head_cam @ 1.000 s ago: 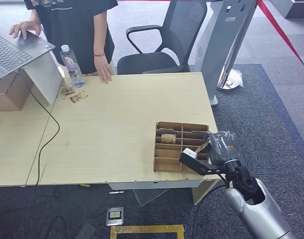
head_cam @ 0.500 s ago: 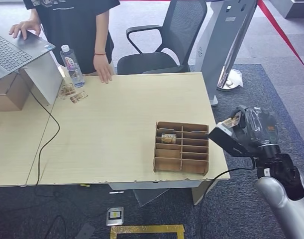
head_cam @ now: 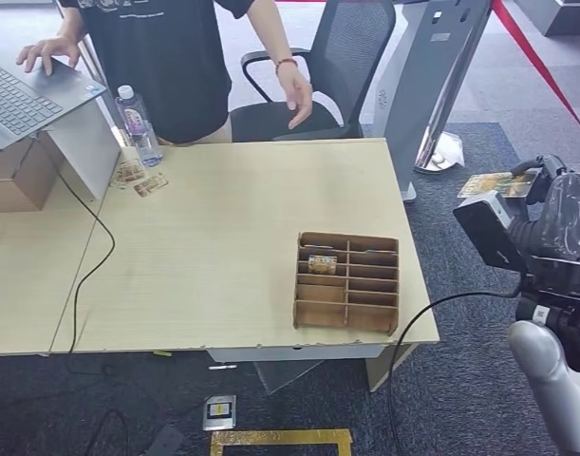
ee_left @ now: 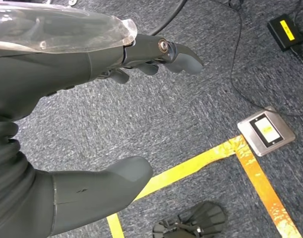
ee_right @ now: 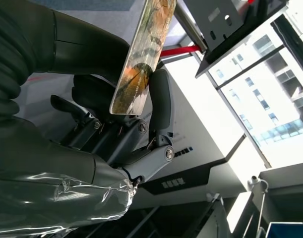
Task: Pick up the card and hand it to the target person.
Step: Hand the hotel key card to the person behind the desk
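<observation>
- The card (head_cam: 498, 182) sat at the right edge of the head view, well off the worktop (head_cam: 222, 237), pinched flat in the right hand (head_cam: 551, 223); in the right wrist view the card (ee_right: 144, 54) stood clamped between thumb and dark fingers (ee_right: 161, 99).
- Its face bore an orange-and-green picture; any writing was too blurred to read.
- By my reading, the pick-up was done and the handover was left: the person (head_cam: 165, 57) stood at the upper left of the frame, with one hand (head_cam: 297, 95) raised over the worktop's far edge, well apart from the card.
- The cardboard divider tray (head_cam: 346, 281) at centre right held another small card (head_cam: 322, 263) in one upper-left compartment.
- The left hand (ee_left: 104, 114) hung over carpet, fingers apart, holding nothing.
- A bottle (head_cam: 138, 125) at upper left carried an unreadable label.
</observation>
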You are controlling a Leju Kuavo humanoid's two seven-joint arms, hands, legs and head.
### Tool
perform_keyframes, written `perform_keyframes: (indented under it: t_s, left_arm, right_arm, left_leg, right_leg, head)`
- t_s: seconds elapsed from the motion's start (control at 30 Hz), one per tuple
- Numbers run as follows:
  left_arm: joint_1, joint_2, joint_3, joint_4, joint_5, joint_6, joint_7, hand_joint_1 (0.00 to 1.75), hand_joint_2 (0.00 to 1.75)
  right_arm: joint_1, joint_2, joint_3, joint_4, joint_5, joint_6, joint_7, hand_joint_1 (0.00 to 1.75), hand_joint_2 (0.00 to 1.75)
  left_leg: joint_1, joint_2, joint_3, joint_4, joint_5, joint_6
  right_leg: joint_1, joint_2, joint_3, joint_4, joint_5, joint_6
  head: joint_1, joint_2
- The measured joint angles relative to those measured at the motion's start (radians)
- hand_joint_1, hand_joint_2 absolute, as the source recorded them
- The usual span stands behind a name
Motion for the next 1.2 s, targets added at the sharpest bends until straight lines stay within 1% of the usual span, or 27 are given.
perform_keyframes:
  t_s: [0.1, 0.23, 0.3, 0.43, 0.53, 0.73, 0.87, 0.93, 0.97, 1.07, 1.1, 1.2]
  left_arm:
    - [-0.003, -0.004, -0.001, 0.000, -0.006, -0.001, 0.004, 0.00, 1.75]
    - [-0.019, -0.012, -0.004, 0.000, -0.017, -0.007, 0.015, 0.00, 1.75]
    - [-0.021, -0.015, -0.004, 0.000, -0.021, -0.010, 0.018, 0.00, 1.75]
    - [-0.023, -0.017, -0.004, 0.000, -0.026, -0.011, 0.024, 0.00, 1.75]
    - [-0.025, -0.017, -0.004, 0.000, -0.027, -0.011, 0.031, 0.00, 1.75]
    - [-0.024, -0.018, -0.004, 0.000, -0.027, -0.009, 0.032, 0.00, 1.75]
    - [-0.024, -0.017, -0.004, 0.000, -0.025, -0.009, 0.032, 0.00, 1.75]
    - [-0.023, -0.017, -0.004, 0.000, -0.023, -0.009, 0.032, 0.00, 1.75]
    - [-0.023, -0.017, -0.004, 0.000, -0.022, -0.009, 0.032, 0.00, 1.75]
    - [-0.022, -0.017, -0.004, 0.000, -0.018, -0.008, 0.031, 0.00, 1.75]
    - [-0.022, -0.016, -0.004, 0.000, -0.015, -0.007, 0.030, 0.00, 1.75]
    - [-0.019, -0.015, -0.004, 0.000, -0.008, -0.007, 0.028, 0.00, 1.75]
  right_arm:
    - [-0.041, 0.025, 0.007, 0.052, 0.044, -0.023, 0.010, 1.75, 1.75]
    - [-0.152, 0.078, 0.029, 0.191, 0.166, -0.071, 0.033, 1.75, 1.75]
    - [-0.197, 0.098, 0.041, 0.253, 0.215, -0.079, 0.045, 1.75, 1.75]
    - [-0.275, 0.132, 0.066, 0.358, 0.268, -0.082, 0.063, 1.75, 1.75]
    - [-0.340, 0.155, 0.089, 0.439, 0.298, -0.067, 0.082, 1.75, 1.75]
    - [-0.462, 0.193, 0.147, 0.603, 0.316, -0.013, 0.114, 1.75, 1.75]
    - [-0.521, 0.213, 0.182, 0.687, 0.328, 0.049, 0.137, 1.75, 1.75]
    - [-0.545, 0.221, 0.198, 0.719, 0.324, 0.091, 0.136, 1.70, 1.75]
    - [-0.555, 0.225, 0.207, 0.732, 0.318, 0.112, 0.132, 1.56, 1.75]
    - [-0.581, 0.234, 0.232, 0.766, 0.284, 0.166, 0.108, 0.30, 1.75]
    - [-0.587, 0.237, 0.240, 0.775, 0.266, 0.187, 0.095, 0.00, 1.75]
    - [-0.598, 0.245, 0.263, 0.792, 0.188, 0.262, 0.052, 0.00, 1.75]
  left_leg:
    - [0.000, 0.001, -0.001, 0.000, 0.000, 0.000]
    - [0.000, 0.000, -0.001, 0.000, 0.002, 0.002]
    - [0.000, -0.001, -0.001, 0.000, 0.002, 0.003]
    - [0.000, -0.001, -0.002, 0.000, 0.002, 0.003]
    - [0.000, -0.002, -0.003, 0.000, 0.002, 0.003]
    - [0.000, -0.002, -0.003, 0.000, 0.003, 0.003]
    - [0.000, -0.002, -0.003, 0.000, 0.003, 0.003]
    - [0.000, -0.002, -0.003, 0.000, 0.003, 0.003]
    - [0.000, -0.002, -0.003, 0.000, 0.003, 0.003]
    - [0.000, -0.002, -0.003, 0.000, 0.003, 0.003]
    - [0.000, -0.002, -0.003, 0.000, 0.003, 0.003]
    - [0.000, -0.002, -0.003, 0.000, 0.003, 0.003]
  right_leg:
    - [0.000, 0.001, -0.001, 0.000, 0.000, 0.000]
    - [0.000, 0.001, 0.000, 0.000, 0.001, 0.001]
    - [0.000, -0.001, 0.000, 0.000, 0.001, 0.002]
    - [0.000, -0.001, -0.001, 0.001, 0.002, 0.002]
    - [0.000, -0.001, -0.001, 0.001, 0.002, 0.003]
    - [0.000, -0.001, -0.001, 0.001, 0.002, 0.003]
    - [0.000, -0.001, -0.001, 0.001, 0.002, 0.003]
    - [0.000, -0.001, -0.001, 0.001, 0.002, 0.003]
    - [0.000, -0.001, -0.001, 0.001, 0.002, 0.003]
    - [0.000, -0.001, -0.001, 0.001, 0.002, 0.003]
    - [0.000, -0.001, -0.001, 0.001, 0.002, 0.003]
    - [0.000, -0.001, -0.001, 0.001, 0.002, 0.003]
  head:
    - [0.000, 0.000]
    - [0.000, 0.000]
    - [0.000, 0.000]
    - [0.000, 0.000]
    - [0.000, 0.000]
    - [0.000, 0.000]
    - [0.000, 0.000]
    - [0.000, 0.000]
    - [0.000, 0.000]
    - [0.000, 0.000]
    - [0.000, 0.000]
    - [0.000, 0.000]
